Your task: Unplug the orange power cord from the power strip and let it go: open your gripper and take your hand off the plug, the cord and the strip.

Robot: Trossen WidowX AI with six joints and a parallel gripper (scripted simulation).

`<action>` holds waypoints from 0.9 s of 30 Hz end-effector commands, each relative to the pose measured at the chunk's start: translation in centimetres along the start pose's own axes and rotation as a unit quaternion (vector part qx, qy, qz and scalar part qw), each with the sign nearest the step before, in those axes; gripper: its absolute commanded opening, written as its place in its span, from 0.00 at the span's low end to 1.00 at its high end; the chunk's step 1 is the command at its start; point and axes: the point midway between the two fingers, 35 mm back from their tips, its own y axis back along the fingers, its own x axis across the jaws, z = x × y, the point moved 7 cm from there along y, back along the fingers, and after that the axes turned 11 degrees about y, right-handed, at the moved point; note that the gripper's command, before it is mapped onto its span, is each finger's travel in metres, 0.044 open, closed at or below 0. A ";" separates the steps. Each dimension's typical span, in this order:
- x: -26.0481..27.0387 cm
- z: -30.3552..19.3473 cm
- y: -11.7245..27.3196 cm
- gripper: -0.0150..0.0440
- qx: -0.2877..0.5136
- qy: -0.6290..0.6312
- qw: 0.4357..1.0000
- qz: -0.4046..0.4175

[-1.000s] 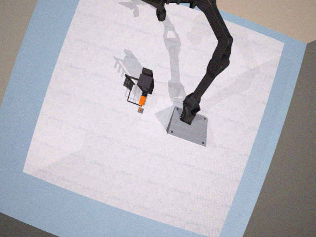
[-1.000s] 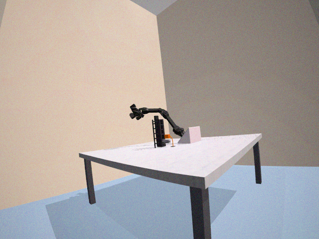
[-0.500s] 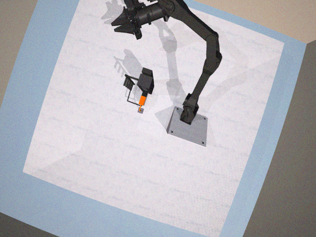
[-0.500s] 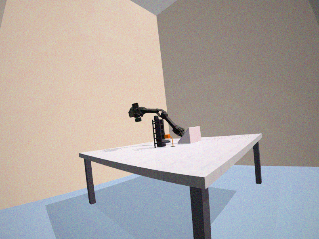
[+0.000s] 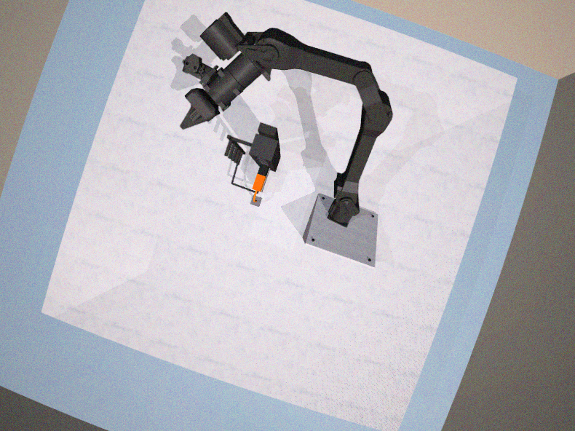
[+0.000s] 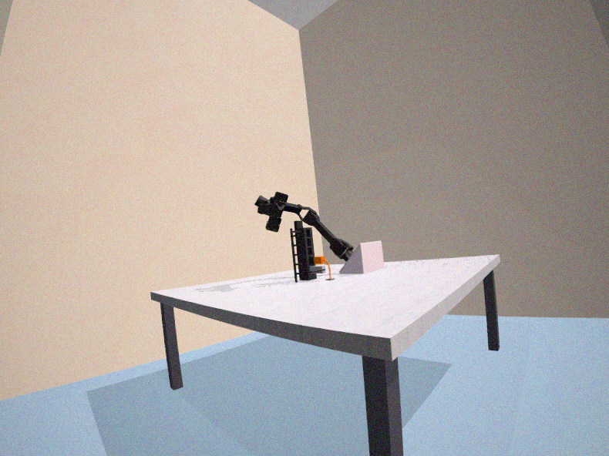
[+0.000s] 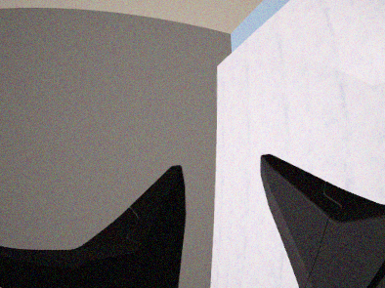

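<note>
Closest to the wrist camera, your gripper [image 5: 189,118] [image 6: 269,217] [image 7: 222,169] has its two dark fingers moderately spread, with a plain gap between them and nothing pinched. It is raised over the white table [image 5: 230,297] [image 6: 324,299] [image 7: 303,102], well apart from the orange plug [image 5: 258,182] [image 6: 318,259] and its cord [image 5: 255,196] [image 6: 328,268].

Farther along, you have the dark upright assembly [image 5: 264,148] [image 6: 305,258], which looks to be the power strip, with a slim ladder-like rack [image 5: 233,151] [image 6: 295,256] beside it. The plug sits off the tabletop against the side of that assembly; you can't tell from here how deeply it is seated. Its cord bends down to a small grey plate [image 5: 257,202] [image 6: 330,279] on the table.

Beyond the plate stands your arm's wedge-shaped base [image 5: 344,251] [image 6: 373,257], with the black arm [image 5: 321,59] [image 6: 324,233] curving out from it. Farthest out, you see the blue floor [image 5: 110,373] [image 6: 548,375] [image 7: 264,14] and the plain walls [image 6: 162,146] [image 7: 98,102].
</note>
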 end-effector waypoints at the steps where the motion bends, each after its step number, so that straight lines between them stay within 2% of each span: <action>1: 1.5 -1.9 -3.1 0.53 0.049 0.092 0.994 -0.022; 5: 2.4 -4.1 -6.1 0.53 0.105 0.198 0.973 -0.050; 12: 3.8 -9.1 -10.0 0.53 0.227 0.352 0.905 -0.078; 18: 3.7 -16.4 -12.6 0.53 0.414 0.510 0.748 -0.090; 20: 2.9 -18.8 -12.9 0.53 0.484 0.554 0.671 -0.091; 23: 1.7 -22.2 -12.6 0.53 0.586 0.614 0.524 -0.077; 24: 1.6 -22.7 -12.5 0.53 0.601 0.623 0.495 -0.073; 27: 1.5 -22.9 -12.5 0.53 0.606 0.626 0.486 -0.071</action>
